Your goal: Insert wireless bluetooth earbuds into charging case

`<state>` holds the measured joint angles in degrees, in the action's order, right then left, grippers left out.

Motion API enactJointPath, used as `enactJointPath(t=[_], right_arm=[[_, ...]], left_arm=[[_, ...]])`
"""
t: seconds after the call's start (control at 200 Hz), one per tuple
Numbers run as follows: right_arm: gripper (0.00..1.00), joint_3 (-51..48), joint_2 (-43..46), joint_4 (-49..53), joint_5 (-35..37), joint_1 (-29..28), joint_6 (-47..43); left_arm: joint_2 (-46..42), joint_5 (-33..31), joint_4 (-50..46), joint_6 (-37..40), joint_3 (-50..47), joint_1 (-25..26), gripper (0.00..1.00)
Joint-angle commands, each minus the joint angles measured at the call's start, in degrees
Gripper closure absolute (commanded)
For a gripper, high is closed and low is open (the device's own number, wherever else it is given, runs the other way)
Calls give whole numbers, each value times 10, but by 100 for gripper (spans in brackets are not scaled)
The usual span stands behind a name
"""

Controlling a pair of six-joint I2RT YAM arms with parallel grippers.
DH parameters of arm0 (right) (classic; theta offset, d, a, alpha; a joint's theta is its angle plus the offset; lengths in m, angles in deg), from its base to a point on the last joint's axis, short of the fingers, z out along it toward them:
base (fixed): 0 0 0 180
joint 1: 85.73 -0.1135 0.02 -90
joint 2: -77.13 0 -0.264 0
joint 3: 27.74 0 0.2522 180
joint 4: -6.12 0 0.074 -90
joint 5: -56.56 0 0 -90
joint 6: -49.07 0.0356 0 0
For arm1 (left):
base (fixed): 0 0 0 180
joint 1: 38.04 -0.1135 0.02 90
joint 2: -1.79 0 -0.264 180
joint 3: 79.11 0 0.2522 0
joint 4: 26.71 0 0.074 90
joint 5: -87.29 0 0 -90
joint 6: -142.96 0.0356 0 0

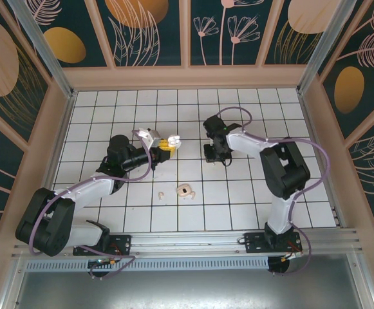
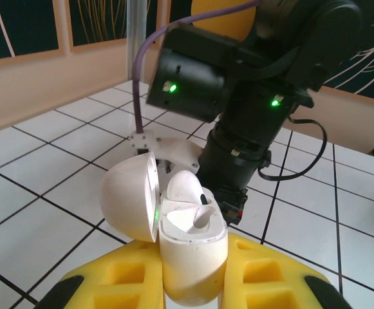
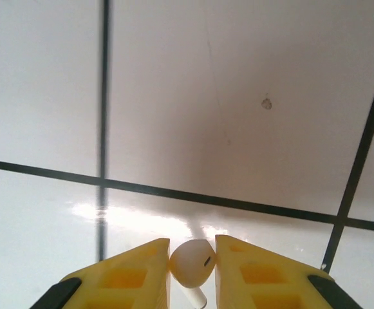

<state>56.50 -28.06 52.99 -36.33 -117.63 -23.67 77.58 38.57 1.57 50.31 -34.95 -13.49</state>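
The white charging case [image 2: 190,257] is pinched upright between my left gripper's [image 2: 193,261] yellow fingers, its lid [image 2: 127,196] swung open to the left. One white earbud [image 2: 185,187] sits in the far slot, and the near slot is hollow. From above, the case [image 1: 172,140] hangs at the left gripper [image 1: 165,144], over the tiles left of centre. My right gripper [image 3: 192,250] is shut on a second earbud [image 3: 190,262], stem pointing down, just above the floor. In the top view the right gripper [image 1: 215,156] points down, a couple of tiles right of the case.
Two small pale curved pieces [image 1: 163,193] [image 1: 185,190] lie on the white tiled floor [image 1: 238,199] nearer the arm bases. The right arm's black wrist [image 2: 238,148] looms close behind the case. Wooden walls [image 1: 187,77] enclose the floor.
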Motion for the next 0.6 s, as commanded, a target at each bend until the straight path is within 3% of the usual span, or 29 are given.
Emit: enactJointPath(t=[0.0,0.28,0.596], right_arm=[[77,-22,77,-80,-12,3,35],[77,-89,221,-259,-65,-4,54],[77,-113,297,-416,-55,-72,43]], left_arm=[[4,3,64,-5,-12,4,86],[17,-7,114,-14,-15,4,86],[48,-1,193,-56,-8,4,86]])
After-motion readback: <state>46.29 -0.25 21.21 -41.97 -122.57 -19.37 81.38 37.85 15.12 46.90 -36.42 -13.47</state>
